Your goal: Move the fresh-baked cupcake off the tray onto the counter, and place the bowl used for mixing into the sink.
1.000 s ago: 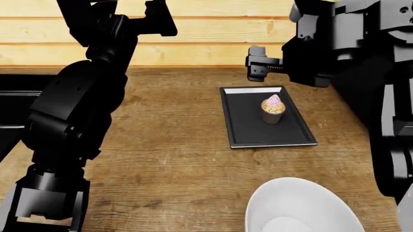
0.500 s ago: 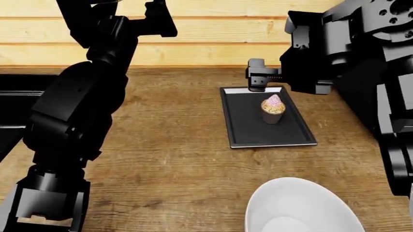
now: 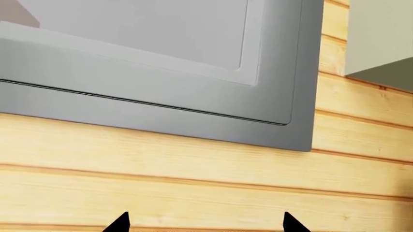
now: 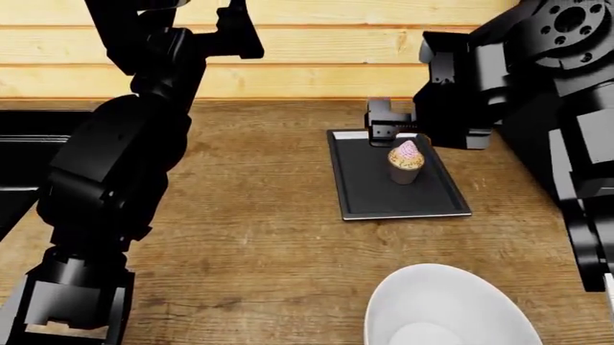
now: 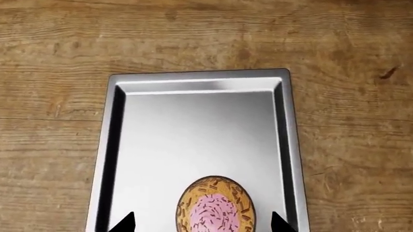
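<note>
The cupcake (image 4: 406, 162) with pink frosting stands upright on the black tray (image 4: 369, 194) on the wood-grain counter (image 4: 259, 237). In the right wrist view the cupcake (image 5: 215, 205) sits between my open fingertips, on the tray (image 5: 193, 125). My right gripper (image 4: 389, 127) hovers over the tray's far end, just behind and above the cupcake, open. The white bowl (image 4: 446, 309) sits at the counter's near edge. My left gripper (image 3: 203, 224) is raised high, open and empty, facing the wall. The black sink (image 4: 24, 154) shows at the far left, mostly hidden by my left arm.
A wooden plank wall (image 4: 317, 50) runs behind the counter. A grey cabinet panel (image 3: 161, 72) fills the upper part of the left wrist view. My bulky left arm (image 4: 115, 172) stands over the counter's left side.
My right gripper has moved down and toward the cupcake, from behind the tray to over its far end. The left arm, cupcake and bowl have not moved.
</note>
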You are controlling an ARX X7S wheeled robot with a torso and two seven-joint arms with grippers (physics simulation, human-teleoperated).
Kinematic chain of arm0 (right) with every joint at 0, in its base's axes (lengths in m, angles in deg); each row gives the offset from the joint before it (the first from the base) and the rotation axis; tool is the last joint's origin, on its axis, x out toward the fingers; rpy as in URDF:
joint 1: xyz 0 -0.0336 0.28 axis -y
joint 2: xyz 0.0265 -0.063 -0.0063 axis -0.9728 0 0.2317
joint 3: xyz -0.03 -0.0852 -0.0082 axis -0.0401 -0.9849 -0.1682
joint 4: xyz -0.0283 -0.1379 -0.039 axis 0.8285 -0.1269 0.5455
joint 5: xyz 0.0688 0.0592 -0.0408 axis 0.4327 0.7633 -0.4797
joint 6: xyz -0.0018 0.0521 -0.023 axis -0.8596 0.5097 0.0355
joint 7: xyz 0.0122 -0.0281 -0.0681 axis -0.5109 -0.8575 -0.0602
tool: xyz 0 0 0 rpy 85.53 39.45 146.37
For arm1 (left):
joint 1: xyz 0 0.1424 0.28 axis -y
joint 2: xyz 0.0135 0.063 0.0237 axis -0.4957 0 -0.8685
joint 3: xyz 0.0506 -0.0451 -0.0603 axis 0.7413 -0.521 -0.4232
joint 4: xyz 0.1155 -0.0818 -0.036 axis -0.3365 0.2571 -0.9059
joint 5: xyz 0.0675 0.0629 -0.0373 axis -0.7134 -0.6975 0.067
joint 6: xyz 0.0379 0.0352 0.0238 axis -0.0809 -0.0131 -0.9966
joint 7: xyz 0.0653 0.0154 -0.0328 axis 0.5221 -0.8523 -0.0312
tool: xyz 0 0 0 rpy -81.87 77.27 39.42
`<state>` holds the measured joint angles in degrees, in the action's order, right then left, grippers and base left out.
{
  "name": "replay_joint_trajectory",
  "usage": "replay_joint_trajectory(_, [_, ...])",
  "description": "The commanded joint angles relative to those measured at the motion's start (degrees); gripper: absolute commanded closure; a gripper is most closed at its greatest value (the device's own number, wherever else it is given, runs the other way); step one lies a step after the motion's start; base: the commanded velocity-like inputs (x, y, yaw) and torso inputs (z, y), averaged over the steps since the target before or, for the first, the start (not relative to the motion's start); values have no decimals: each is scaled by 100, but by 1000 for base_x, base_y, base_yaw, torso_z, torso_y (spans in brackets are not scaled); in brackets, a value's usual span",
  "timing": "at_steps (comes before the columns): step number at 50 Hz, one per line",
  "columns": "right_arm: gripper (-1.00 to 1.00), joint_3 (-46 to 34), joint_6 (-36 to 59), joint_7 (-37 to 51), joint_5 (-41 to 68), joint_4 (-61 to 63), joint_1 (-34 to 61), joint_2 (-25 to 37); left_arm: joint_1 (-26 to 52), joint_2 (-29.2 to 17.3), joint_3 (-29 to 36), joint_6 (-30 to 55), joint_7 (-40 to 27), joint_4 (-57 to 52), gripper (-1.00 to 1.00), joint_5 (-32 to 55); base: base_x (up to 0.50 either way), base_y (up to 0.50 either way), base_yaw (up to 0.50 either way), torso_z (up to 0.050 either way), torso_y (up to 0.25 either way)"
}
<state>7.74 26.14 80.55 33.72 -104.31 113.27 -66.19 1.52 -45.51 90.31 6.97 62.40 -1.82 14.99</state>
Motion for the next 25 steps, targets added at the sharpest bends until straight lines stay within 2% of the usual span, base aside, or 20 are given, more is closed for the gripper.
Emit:
replay_joint_trajectory(1, [-100, -341, -121, -484, -235, -301, 86, -100, -34, -7, 22, -25, 10, 34, -100, 14, 0, 0, 0, 0, 0])
replay_joint_trajectory(10, [-100, -692, -243, -1097, -505, -627, 143, -238, -81, -48, 34, 27, -24, -49, -100, 56, 0, 0, 0, 0, 0])
replay_joint_trajectory(16, [-100, -750, -231, -1174, -534, -666, 118, -233, -78, -36, 56, 0, -19, -3, -100, 41, 0, 0, 0, 0, 0])
replay_joint_trajectory(22, [-100, -1275, -531, -2160, -1034, -1328, 275, -571, -92, -29, 61, -35, -7, 38, -100, 47, 0, 0, 0, 0, 0])
replay_joint_trajectory(25, [-100, -1269, -524, -2215, -1099, -1370, 244, -585, -100, -25, 61, -52, -1, 73, -100, 48, 0, 0, 0, 0, 0])
